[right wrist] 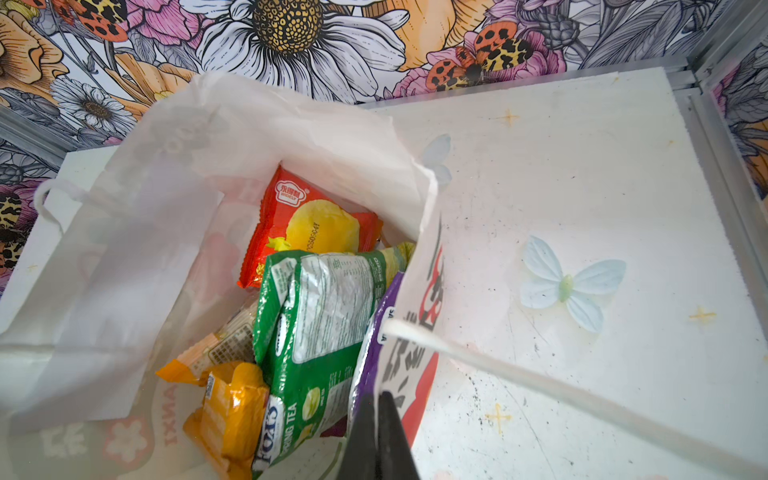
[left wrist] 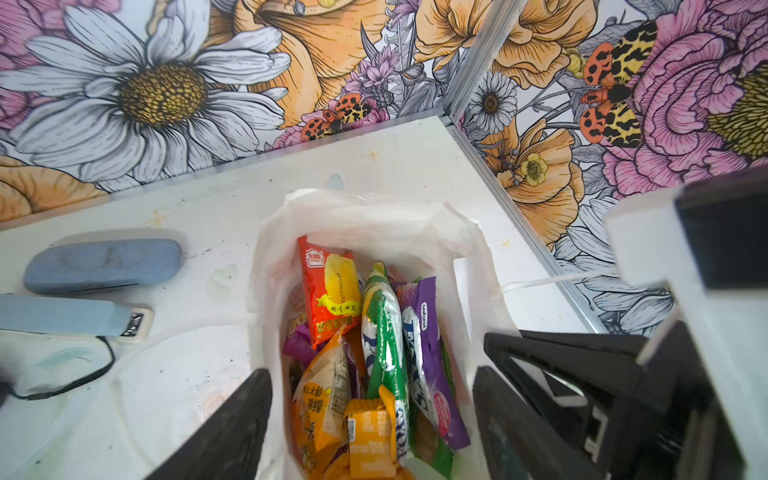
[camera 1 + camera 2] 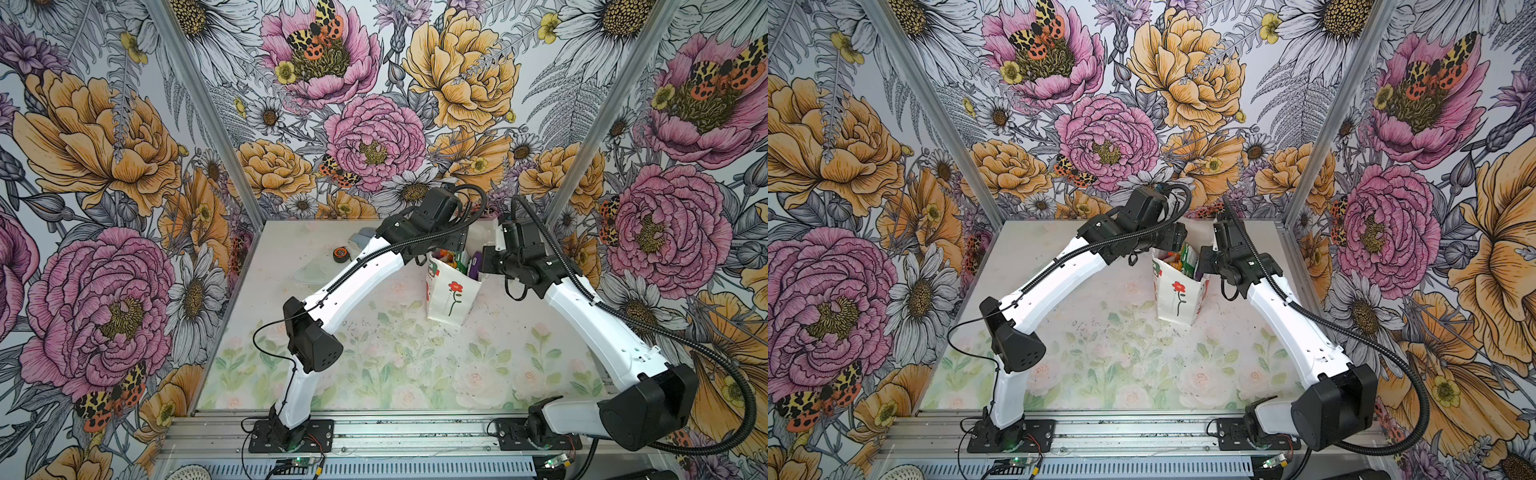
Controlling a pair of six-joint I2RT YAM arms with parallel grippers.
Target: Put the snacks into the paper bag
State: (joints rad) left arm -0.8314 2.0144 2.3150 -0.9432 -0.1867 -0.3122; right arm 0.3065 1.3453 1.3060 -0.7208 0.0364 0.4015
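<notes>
Hovering right over the mouth of the bag (image 3: 444, 303), the left gripper (image 2: 372, 374) has its jaws wide apart, one each side of the opening, nothing between them and, as far as I can tell, touching no paper. The snacks (image 2: 374, 332) are down inside: red packet (image 2: 328, 286), green packet (image 1: 316, 316), purple packet (image 2: 428, 353) and orange packet (image 2: 370, 436) stand on end, packed close. No packet shows out on the table in the top views. These will be light, puffy and crinkly, with slick film and contents that crush, so I'd pinch a flat sealed edge, not the belly. The bag is the delicate one: thin soft paper, tall, upright a little right of the table's middle, likely to tip or tear. Take it at the rim or by the handle (image 1: 498, 357). That's what the right gripper (image 1: 376, 399) is doing, its jaws together and clamped on the side rim, steadying it.
</notes>
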